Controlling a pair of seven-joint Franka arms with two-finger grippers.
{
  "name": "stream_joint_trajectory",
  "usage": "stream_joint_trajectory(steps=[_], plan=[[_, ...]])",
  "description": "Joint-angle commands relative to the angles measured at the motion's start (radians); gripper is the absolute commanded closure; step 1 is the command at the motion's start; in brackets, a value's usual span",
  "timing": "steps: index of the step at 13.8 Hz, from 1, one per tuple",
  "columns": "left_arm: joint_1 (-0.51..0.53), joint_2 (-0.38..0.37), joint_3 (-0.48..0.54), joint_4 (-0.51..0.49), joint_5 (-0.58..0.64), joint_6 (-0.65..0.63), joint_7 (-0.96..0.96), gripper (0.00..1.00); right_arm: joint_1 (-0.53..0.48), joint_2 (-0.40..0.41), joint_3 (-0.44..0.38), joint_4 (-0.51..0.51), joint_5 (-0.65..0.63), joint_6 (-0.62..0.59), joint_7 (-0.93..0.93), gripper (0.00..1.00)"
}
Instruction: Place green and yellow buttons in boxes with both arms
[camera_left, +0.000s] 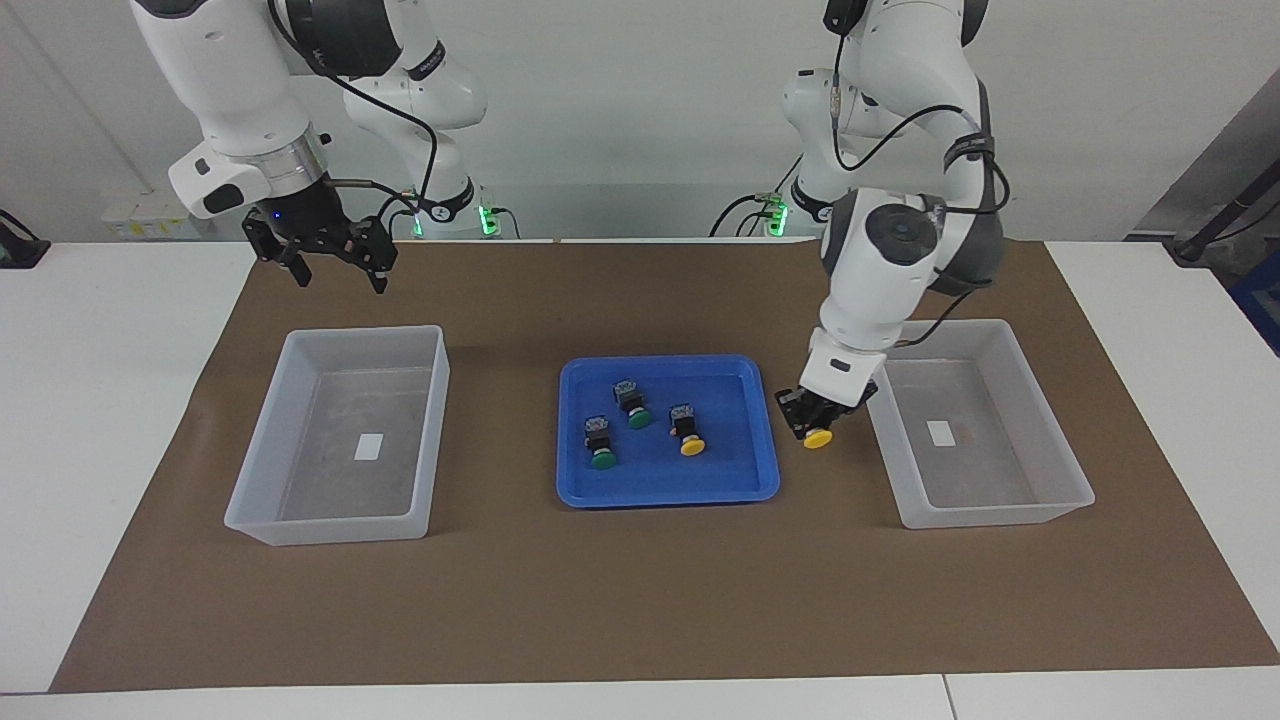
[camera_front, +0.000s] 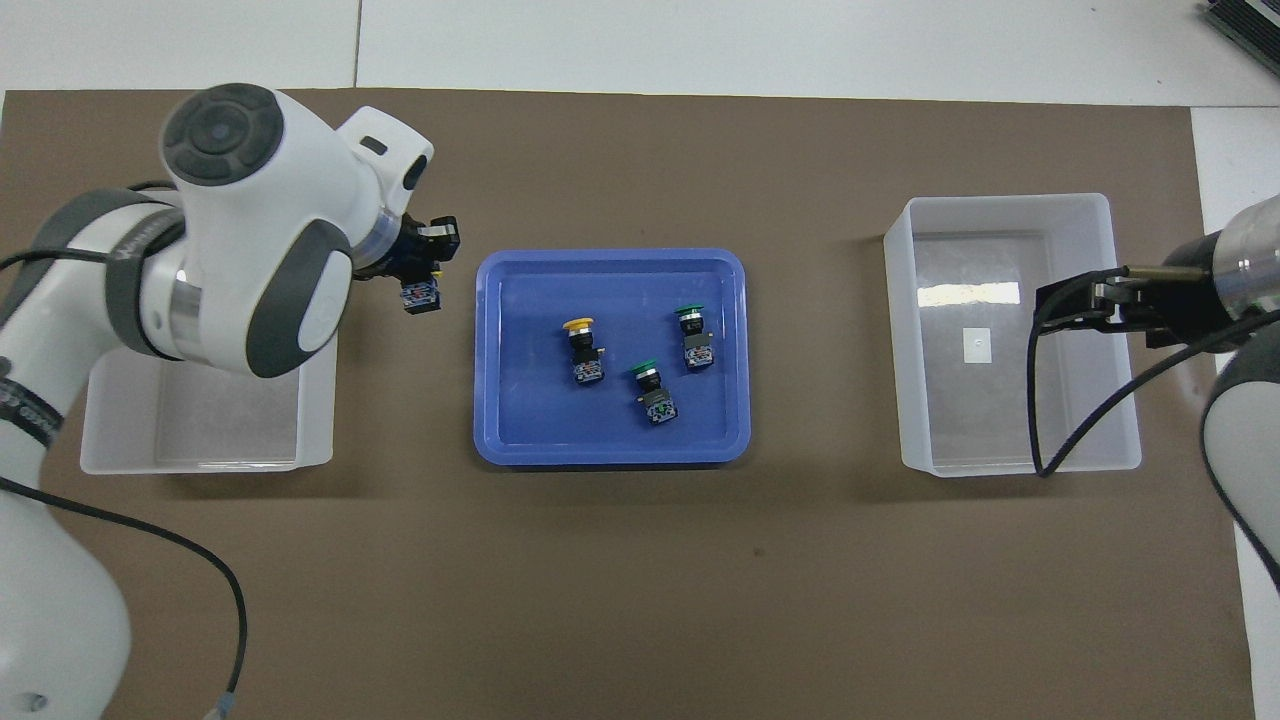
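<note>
The left gripper (camera_left: 813, 418) grips a yellow button (camera_left: 818, 437), raised over the mat (camera_left: 640, 590) between the tray (camera_left: 668, 494) and the box (camera_left: 985, 515) at the left arm's end. One yellow and two green buttons (camera_left: 602, 459) lie in the tray. The right gripper (camera_left: 335, 262) waits with fingers apart.

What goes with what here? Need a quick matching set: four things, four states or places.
1. left gripper
2. right gripper
3. green buttons
4. box at the right arm's end

a. lying in the blue tray
b. open, up in the air
c. holds nothing
d. shut on a yellow button

Pairs: 1-d, 2-b, 3-a, 4-c
</note>
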Motion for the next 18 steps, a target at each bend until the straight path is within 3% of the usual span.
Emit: stream_joint_trajectory(steps=[1, 4, 9, 16, 18], plan=[[0.106, 0.001, -0.007, 0.011, -0.025, -0.041, 0.155, 1.00, 0.060, 0.013, 0.001, -0.026, -0.027, 0.077, -0.010, 0.00], [0.179, -0.033, -0.004, -0.067, -0.027, -0.012, 0.263, 1.00, 0.109, 0.080, 0.001, -0.026, -0.033, 0.184, 0.001, 0.00], [0.194, -0.099, -0.002, -0.360, -0.025, 0.242, 0.290, 1.00, 0.221, 0.249, 0.001, -0.023, -0.088, 0.362, 0.128, 0.00], [0.193, -0.055, -0.002, -0.452, -0.025, 0.394, 0.292, 0.99, 0.339, 0.439, 0.001, -0.012, -0.096, 0.591, 0.222, 0.00], [0.186, -0.055, -0.002, -0.451, -0.019, 0.393, 0.294, 0.38, 0.373, 0.485, 0.001, -0.012, -0.100, 0.630, 0.285, 0.00]])
